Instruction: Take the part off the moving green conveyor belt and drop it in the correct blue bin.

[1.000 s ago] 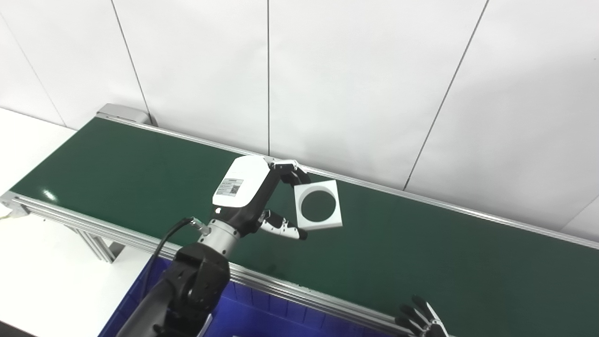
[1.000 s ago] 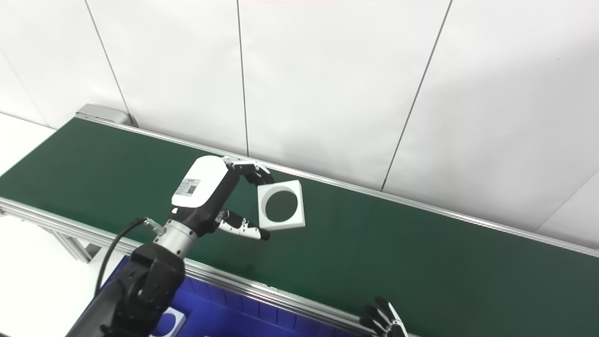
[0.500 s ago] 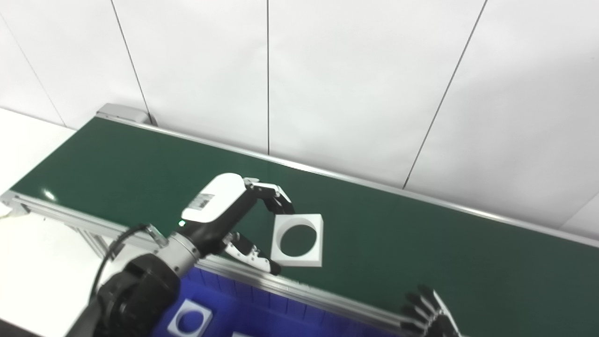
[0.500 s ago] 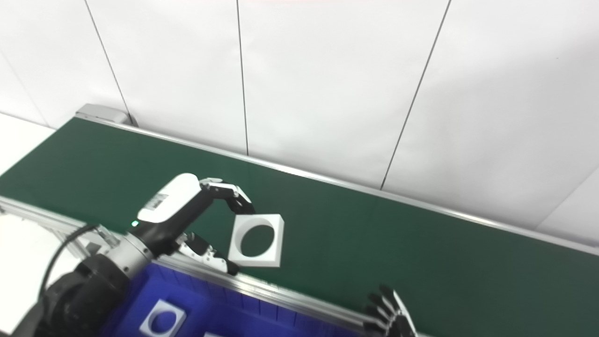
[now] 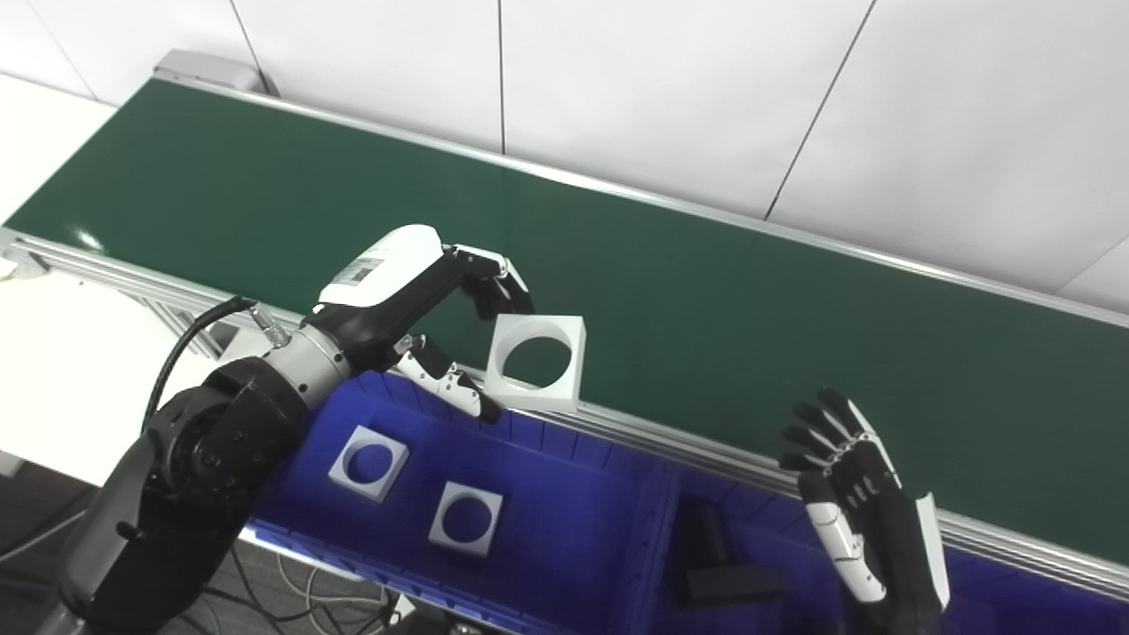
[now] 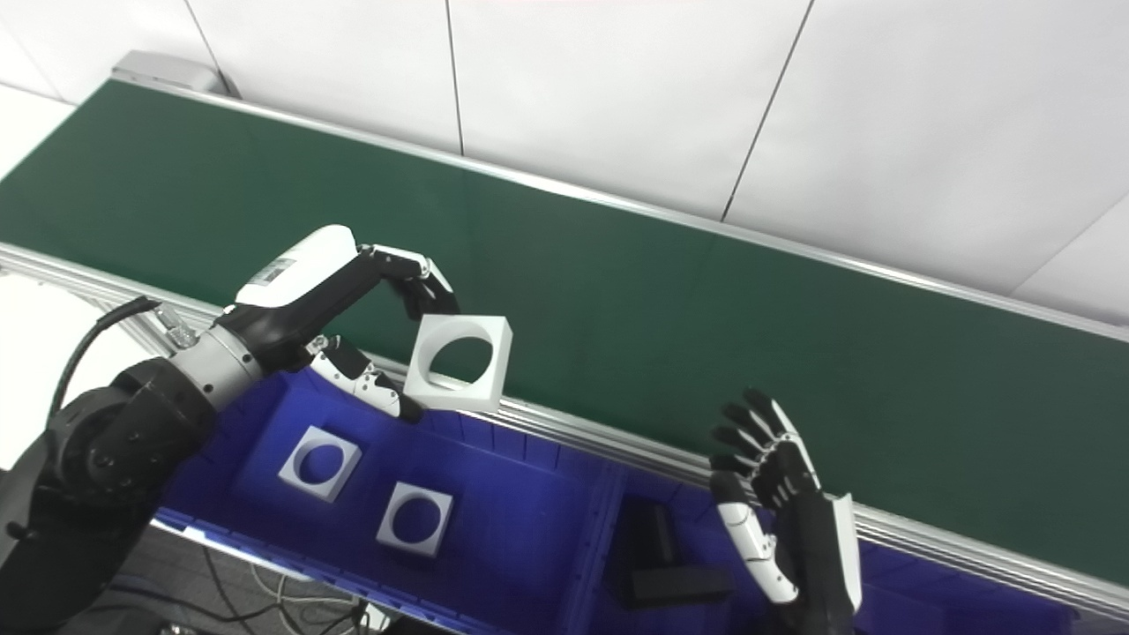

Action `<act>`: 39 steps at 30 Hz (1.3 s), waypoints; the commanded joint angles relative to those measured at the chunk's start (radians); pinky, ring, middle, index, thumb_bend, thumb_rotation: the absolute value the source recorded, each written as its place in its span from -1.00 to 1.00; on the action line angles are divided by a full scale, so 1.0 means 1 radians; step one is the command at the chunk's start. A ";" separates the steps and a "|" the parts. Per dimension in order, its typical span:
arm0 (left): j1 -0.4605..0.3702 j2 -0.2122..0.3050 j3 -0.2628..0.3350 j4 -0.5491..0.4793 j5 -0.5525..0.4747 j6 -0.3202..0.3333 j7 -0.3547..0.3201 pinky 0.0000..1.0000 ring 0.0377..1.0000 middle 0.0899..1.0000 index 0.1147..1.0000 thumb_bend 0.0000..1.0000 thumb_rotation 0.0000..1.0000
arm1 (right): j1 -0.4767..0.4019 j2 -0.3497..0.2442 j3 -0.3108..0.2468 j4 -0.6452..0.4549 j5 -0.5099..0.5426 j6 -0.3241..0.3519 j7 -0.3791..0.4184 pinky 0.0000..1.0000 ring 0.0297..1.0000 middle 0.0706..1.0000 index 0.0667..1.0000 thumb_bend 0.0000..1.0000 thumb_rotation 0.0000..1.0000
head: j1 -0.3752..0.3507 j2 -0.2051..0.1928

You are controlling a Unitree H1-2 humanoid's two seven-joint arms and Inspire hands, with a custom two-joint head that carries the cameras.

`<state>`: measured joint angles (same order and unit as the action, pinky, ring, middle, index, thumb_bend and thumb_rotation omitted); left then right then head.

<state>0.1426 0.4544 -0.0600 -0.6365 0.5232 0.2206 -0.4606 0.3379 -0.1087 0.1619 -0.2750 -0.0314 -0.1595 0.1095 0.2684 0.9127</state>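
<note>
A white square part (image 5: pixel 536 362) with a round hole hangs in the air over the near rail of the green conveyor belt (image 5: pixel 706 291). My left hand (image 5: pixel 414 304) is shut on it, fingers on its top left corner and thumb at its bottom left corner. It is held above the far edge of the left blue bin (image 5: pixel 547 520), which holds two similar white square parts (image 5: pixel 369 451) (image 5: pixel 466 518). My right hand (image 5: pixel 860 511) is open and empty, fingers spread, over the right blue bin (image 5: pixel 988 591).
Black parts (image 5: pixel 719 564) lie in the right blue bin beside the divider. The aluminium rail (image 5: pixel 688 445) runs between belt and bins. A white wall stands behind the belt, and a white table surface (image 5: pixel 53 370) lies at left.
The camera has tilted down, bringing the bins into view. My left hand has carried the white part from over the belt back to the near rail, above the left bin. The right hand shows more.
</note>
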 commanded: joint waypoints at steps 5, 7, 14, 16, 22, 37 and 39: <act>0.040 0.019 -0.008 0.011 0.035 0.041 -0.026 0.11 0.05 -0.09 -0.18 0.05 -1.00 | -0.003 0.000 -0.012 -0.054 0.023 0.017 0.007 0.29 0.50 0.62 0.76 0.09 0.21 | -0.004 0.014; 0.058 0.017 -0.013 0.035 0.041 0.017 -0.012 0.07 0.03 -0.11 -0.17 0.05 -1.00 | -0.003 -0.001 -0.013 -0.057 0.025 0.021 0.008 0.29 0.51 0.63 0.76 0.09 0.22 | -0.002 0.015; 0.104 0.020 -0.052 0.079 0.121 -0.030 0.013 0.27 0.05 -0.08 -0.18 0.05 -1.00 | -0.004 0.000 -0.015 -0.057 0.025 0.023 0.007 0.29 0.51 0.63 0.76 0.10 0.23 | -0.002 0.013; 0.114 0.023 -0.063 0.088 0.143 -0.040 0.014 0.37 0.12 -0.06 -0.19 0.04 -1.00 | -0.005 0.000 -0.015 -0.057 0.026 0.024 0.008 0.29 0.51 0.63 0.76 0.10 0.23 | -0.002 0.013; 0.140 0.010 -0.089 0.173 0.181 -0.080 0.055 0.40 0.14 -0.06 -0.19 0.04 -1.00 | -0.005 -0.001 -0.019 -0.055 0.025 0.022 0.008 0.27 0.50 0.63 0.76 0.11 0.23 | -0.006 0.008; 0.169 0.003 -0.140 0.331 0.261 -0.160 0.175 0.66 0.31 -0.01 -0.22 0.03 -1.00 | -0.003 -0.002 -0.019 -0.056 0.022 0.017 0.014 0.26 0.49 0.62 0.76 0.10 0.24 | -0.014 0.002; 0.167 0.004 -0.146 0.337 0.283 -0.160 0.178 0.69 0.33 0.00 -0.22 0.03 -1.00 | -0.003 -0.001 -0.018 -0.056 0.018 0.016 0.013 0.26 0.49 0.62 0.76 0.11 0.24 | -0.015 0.001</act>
<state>0.3140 0.4469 -0.2052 -0.2911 0.7861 0.0832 -0.3165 0.3383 -0.1121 0.1463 -0.2959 -0.0157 -0.1391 0.1195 0.2546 0.9143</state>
